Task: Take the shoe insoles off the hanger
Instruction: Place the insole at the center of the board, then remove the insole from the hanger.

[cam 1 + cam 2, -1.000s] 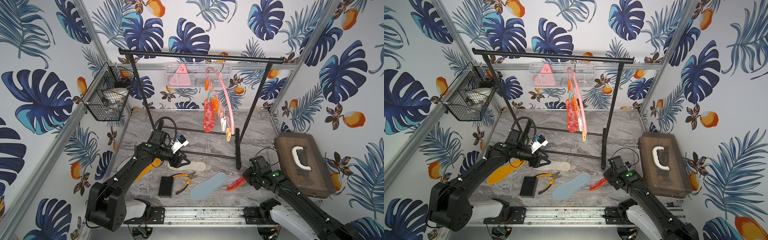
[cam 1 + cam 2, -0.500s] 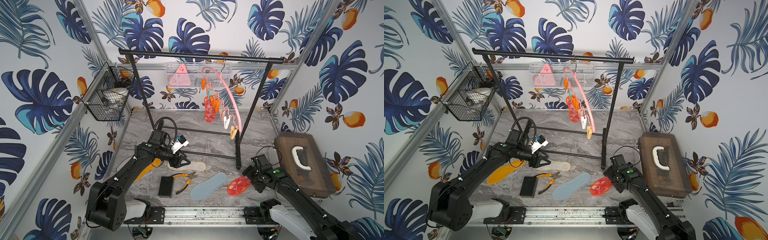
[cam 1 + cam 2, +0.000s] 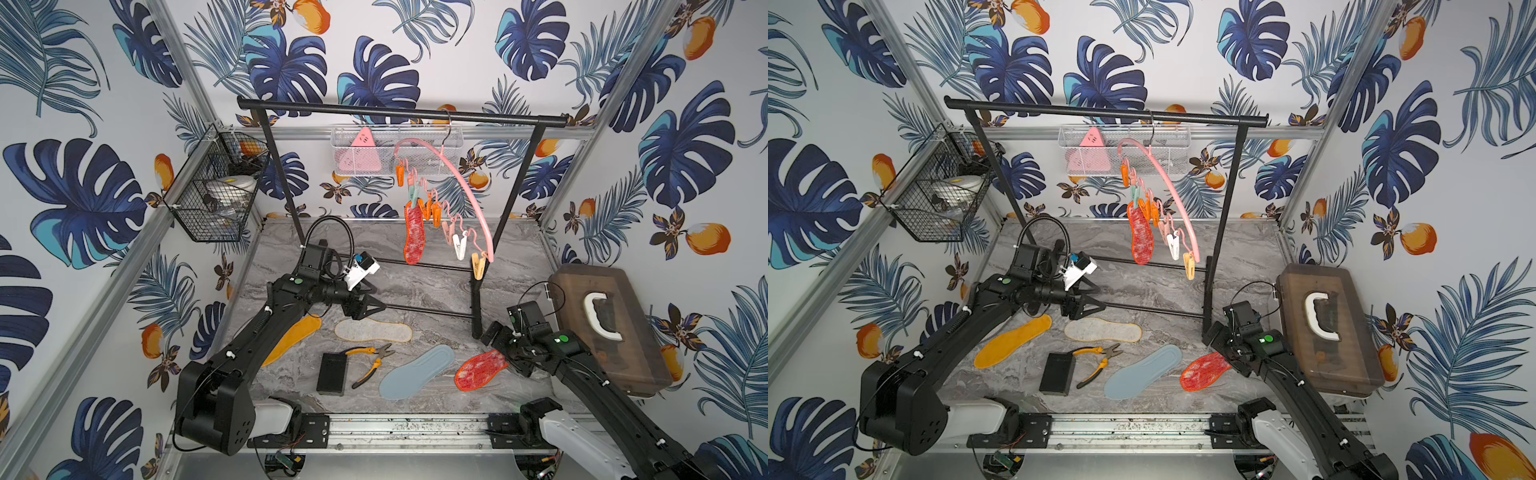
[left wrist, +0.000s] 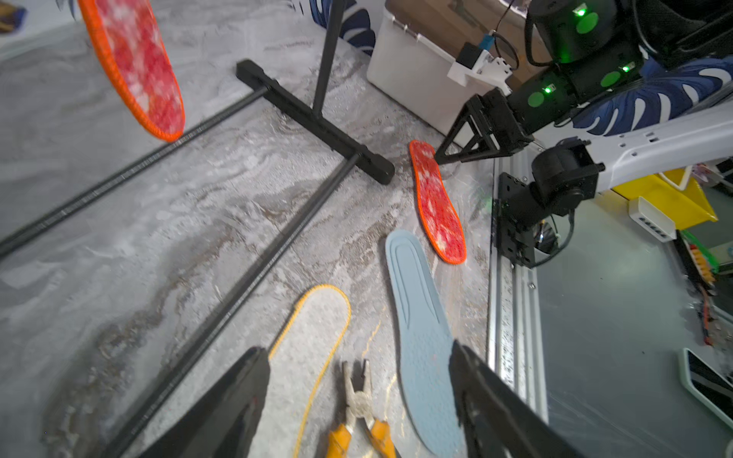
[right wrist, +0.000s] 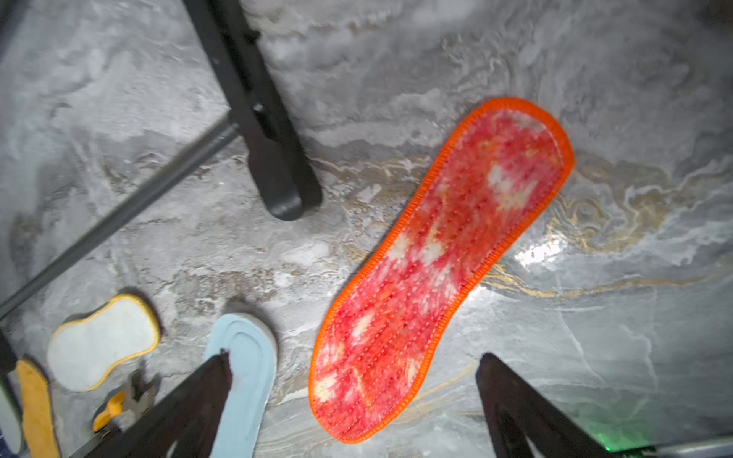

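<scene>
The pink hanger [image 3: 481, 220] [image 3: 1185, 220] hangs on the rack with one red-orange insole [image 3: 414, 235] [image 3: 1140, 237] [image 4: 135, 59] pegged to it. A second red-orange insole [image 3: 480, 370] [image 3: 1204, 371] [image 5: 436, 269] lies flat on the table. My right gripper [image 3: 505, 353] [image 5: 355, 357] is open just above its end, not touching it. The light blue insole [image 3: 417, 371] [image 4: 420, 329], the beige insole [image 3: 372, 331] and the yellow-orange insole [image 3: 291, 338] also lie on the table. My left gripper [image 3: 380, 309] [image 4: 357, 349] hovers open over the beige insole, holding nothing.
The black garment rack [image 3: 399, 114] stands mid-table, with its foot [image 3: 476, 307] close to my right gripper. Yellow-handled pliers [image 3: 372, 361] and a black block [image 3: 331, 374] lie at the front. A brown case [image 3: 611, 328] is at the right. A wire basket [image 3: 216, 191] hangs on the left wall.
My right gripper opened and let go of the red-orange insole, which now lies flat on the table. The hanger swung. My left gripper opened wider.
</scene>
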You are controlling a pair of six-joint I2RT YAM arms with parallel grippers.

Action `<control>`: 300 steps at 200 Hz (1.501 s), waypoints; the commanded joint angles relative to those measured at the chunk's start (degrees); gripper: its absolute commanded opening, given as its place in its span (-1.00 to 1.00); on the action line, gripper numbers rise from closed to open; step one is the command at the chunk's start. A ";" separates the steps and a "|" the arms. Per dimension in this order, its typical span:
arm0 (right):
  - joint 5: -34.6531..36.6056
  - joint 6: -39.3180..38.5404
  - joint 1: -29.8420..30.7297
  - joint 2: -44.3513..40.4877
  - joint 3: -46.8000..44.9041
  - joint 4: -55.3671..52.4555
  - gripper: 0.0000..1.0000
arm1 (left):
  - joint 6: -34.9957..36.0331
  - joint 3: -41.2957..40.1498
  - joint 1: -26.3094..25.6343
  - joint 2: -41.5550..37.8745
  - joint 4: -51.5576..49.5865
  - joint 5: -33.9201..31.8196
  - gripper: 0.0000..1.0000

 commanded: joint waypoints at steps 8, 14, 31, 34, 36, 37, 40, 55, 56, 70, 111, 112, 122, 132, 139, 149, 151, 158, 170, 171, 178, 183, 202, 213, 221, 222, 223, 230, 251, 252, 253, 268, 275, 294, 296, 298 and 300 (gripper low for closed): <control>3.06 -3.27 0.03 -0.96 3.14 -3.41 1.00 | -8.39 3.31 0.03 3.28 13.67 -0.93 0.68; 2.71 -3.47 0.03 -0.95 3.64 -3.36 1.00 | -9.81 3.55 0.01 4.21 15.90 -1.02 0.74; 0.56 -4.26 0.04 -0.78 4.67 -2.29 1.00 | -14.56 3.72 -0.05 6.34 23.55 -1.68 0.82; 0.09 -4.37 0.04 -0.78 4.77 -2.04 1.00 | -15.69 3.67 0.00 6.65 25.20 -1.88 0.82; -0.14 -4.42 0.04 -0.84 4.91 -1.87 1.00 | -16.31 3.64 -0.04 6.93 25.86 -1.96 0.82; -0.28 -4.43 0.04 -0.87 4.93 -1.71 1.00 | -16.71 3.68 -0.05 7.08 26.50 -2.02 0.83; -0.67 -4.58 0.04 -0.93 4.95 -1.41 1.00 | -17.80 3.60 -0.13 7.38 27.99 -2.11 0.83; -2.37 -4.68 0.02 -1.71 4.87 0.29 1.00 | -21.31 3.37 -0.53 8.99 33.69 -3.25 0.94; -2.41 -4.69 0.03 -1.79 4.83 0.38 1.00 | -21.45 3.37 -0.56 9.08 33.97 -3.36 0.94; -3.48 -4.15 0.04 -3.05 4.17 2.02 1.00 | -22.56 3.37 -0.76 10.57 37.57 -5.08 0.95; -6.03 -2.75 0.04 -4.45 2.63 5.34 1.00 | -23.18 4.02 -1.66 15.15 44.06 -6.06 0.92; -5.95 -2.72 0.04 -4.47 2.61 5.28 1.00 | -23.04 4.00 -1.74 15.19 44.21 -6.00 0.92; -5.72 -2.38 0.04 -4.80 2.46 5.47 1.00 | -21.05 3.63 -2.63 15.15 44.87 -5.38 0.91; -5.75 -1.88 0.04 -5.42 2.16 5.81 1.00 | -18.60 3.45 -4.03 14.96 44.49 -6.49 0.91; -5.36 -1.36 0.02 -5.86 1.85 6.23 1.00 | -17.24 3.76 -4.89 15.10 43.81 -7.47 0.91; -5.09 -0.70 0.03 -6.52 1.54 6.96 1.00 | -16.74 4.47 -5.48 15.97 43.56 -7.54 0.91; -5.04 -0.60 0.03 -6.65 1.53 7.11 1.00 | -16.86 4.61 -5.57 16.20 43.68 -7.42 0.91; -5.15 -0.34 0.04 -6.86 1.49 7.48 1.00 | -17.68 5.07 -5.60 17.09 44.39 -7.67 0.91; -5.95 -0.30 0.00 -7.19 1.61 8.02 1.00 | -18.82 5.71 -5.60 18.70 45.84 -8.93 0.91; -6.04 -0.35 0.02 -7.25 1.66 8.03 1.00 | -18.88 5.77 -5.60 18.81 45.98 -9.02 0.91; -6.21 -0.47 0.04 -7.34 1.71 8.19 1.00 | -19.27 6.14 -5.58 19.61 46.53 -9.44 0.91; -6.20 -0.42 0.04 -7.41 1.66 8.29 1.00 | -19.39 6.48 -5.60 20.21 46.80 -9.56 0.91; -6.31 0.02 0.04 -7.91 0.99 8.91 1.00 | -20.24 7.86 -5.60 22.20 47.64 -8.76 0.91; -6.49 0.26 0.03 -8.19 0.74 9.32 1.00 | -20.85 8.53 -5.53 23.39 48.64 -8.61 0.91; -6.62 0.31 0.04 -8.19 0.74 9.52 1.00 | -21.42 9.05 -5.59 24.27 49.31 -8.52 0.91; -6.64 0.31 -0.01 -8.19 0.74 9.52 1.00 | -21.51 9.20 -5.55 24.45 49.38 -8.51 0.91; -6.61 0.31 0.01 -8.19 0.69 9.53 1.00 | -21.55 9.32 -5.53 24.59 49.42 -8.45 0.91; -6.62 0.40 0.04 -8.11 0.74 9.62 1.00 | -21.91 10.08 -5.58 25.52 49.55 -8.38 0.91; -6.58 0.40 0.03 -7.70 1.40 9.47 1.00 | -22.81 12.38 -5.51 28.07 50.14 -9.60 0.88; -6.58 0.40 0.04 -7.63 1.42 9.45 1.00 | -22.81 12.49 -5.51 28.16 50.15 -9.75 0.88; -6.58 0.40 0.04 -7.60 1.43 9.45 1.00 | -22.91 12.54 -5.51 28.28 50.16 -9.95 0.87; -6.68 0.53 0.04 -7.62 1.77 9.37 1.00 | -23.09 13.38 -5.04 29.17 50.34 -11.59 0.87; -6.61 0.48 0.04 -7.60 1.86 9.35 1.00 | -23.12 13.35 -4.65 29.35 50.62 -12.26 0.87; -6.49 0.36 0.04 -7.75 2.11 9.33 1.00 | -24.60 12.79 -3.48 29.79 51.71 -16.61 0.87; -6.47 0.36 0.04 -7.75 2.09 9.35 1.00 | -24.94 12.73 -3.35 29.88 51.87 -17.07 0.87; -6.37 0.39 0.04 -7.75 2.13 9.35 1.00 | -25.24 12.70 -3.17 29.94 51.95 -17.40 0.87; -6.33 0.39 0.04 -7.75 2.14 9.35 1.00 | -25.49 12.69 -2.97 30.03 52.15 -17.62 0.87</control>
